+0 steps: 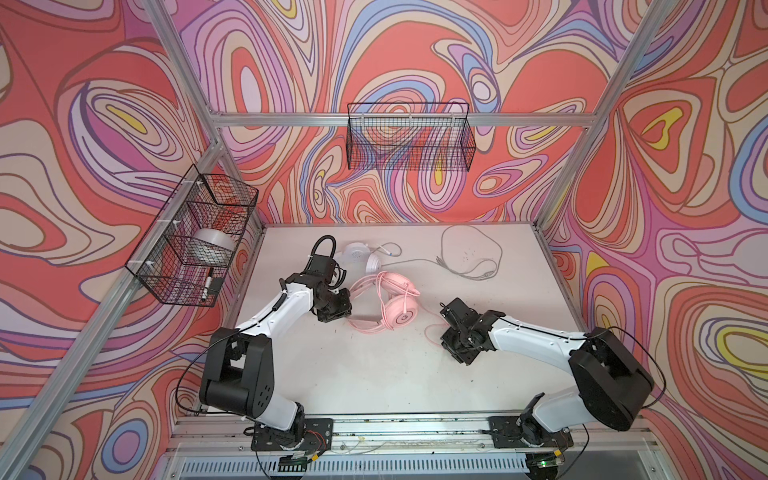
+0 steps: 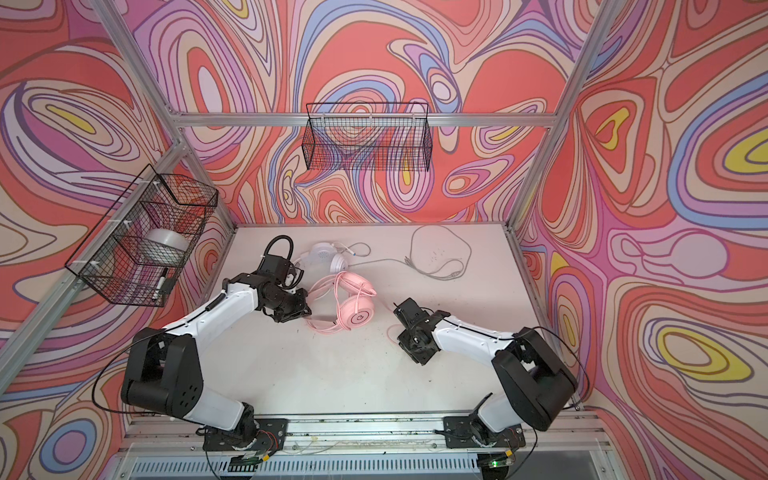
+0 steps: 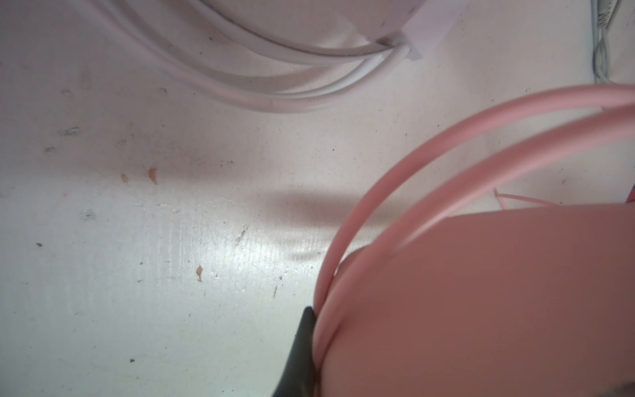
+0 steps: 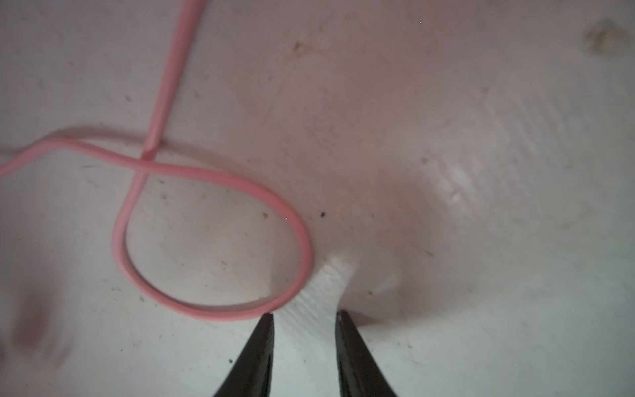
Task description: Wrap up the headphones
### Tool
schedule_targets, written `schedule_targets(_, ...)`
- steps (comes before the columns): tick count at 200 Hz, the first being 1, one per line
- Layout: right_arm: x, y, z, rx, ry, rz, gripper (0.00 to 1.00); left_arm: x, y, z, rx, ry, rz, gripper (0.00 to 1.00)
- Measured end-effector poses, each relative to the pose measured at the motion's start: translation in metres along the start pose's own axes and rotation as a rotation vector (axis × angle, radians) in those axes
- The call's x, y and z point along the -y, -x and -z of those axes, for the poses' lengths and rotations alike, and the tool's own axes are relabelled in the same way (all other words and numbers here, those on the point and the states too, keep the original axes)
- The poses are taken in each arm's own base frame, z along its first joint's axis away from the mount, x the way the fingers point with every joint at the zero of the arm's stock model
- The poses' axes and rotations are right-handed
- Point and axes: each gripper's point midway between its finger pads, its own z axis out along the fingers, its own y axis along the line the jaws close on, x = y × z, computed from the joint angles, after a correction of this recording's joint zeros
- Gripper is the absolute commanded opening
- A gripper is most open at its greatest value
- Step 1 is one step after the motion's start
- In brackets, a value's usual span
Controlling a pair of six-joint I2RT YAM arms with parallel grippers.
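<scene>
The pink headphones [image 1: 401, 311] lie mid-table in both top views, with pink strands looped to their left. My left gripper [image 1: 347, 313] is at those strands. In the left wrist view, pink strands [image 3: 395, 178] press against its one visible finger [image 3: 302, 343]; a large pink surface hides the other finger. The white headphones [image 1: 359, 255] lie behind, their pale grey cord [image 1: 469, 257] spread toward the back right. My right gripper [image 4: 304, 314] hovers low over the table, jaws apart with nothing between them. A loop of pink cord [image 4: 213, 240] touches one fingertip.
A black wire basket [image 1: 195, 241] on the left wall holds a tape roll and a marker. Another wire basket [image 1: 409, 141] hangs on the back wall. Aluminium frame posts stand at the table's back corners.
</scene>
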Motion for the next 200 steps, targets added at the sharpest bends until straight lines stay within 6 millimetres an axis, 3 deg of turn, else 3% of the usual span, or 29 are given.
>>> schedule_targets(78,-0.013,0.004,-0.005,0.016,0.000,-0.001,0.29,-0.007,-0.002,-0.004,-0.011,0.003,0.013,0.00)
schedule_targets(112,-0.018,0.002,-0.008,-0.007,-0.026,0.042,0.22,-0.009,-0.003,-0.005,-0.013,0.005,0.016,0.00)
schedule_targets(169,-0.029,0.002,-0.014,-0.053,-0.105,0.188,0.00,-0.013,-0.001,-0.004,-0.009,0.001,0.029,0.00)
schedule_targets(200,-0.030,0.003,-0.013,-0.053,-0.113,0.253,0.00,-0.016,0.000,-0.004,-0.007,0.002,0.036,0.00)
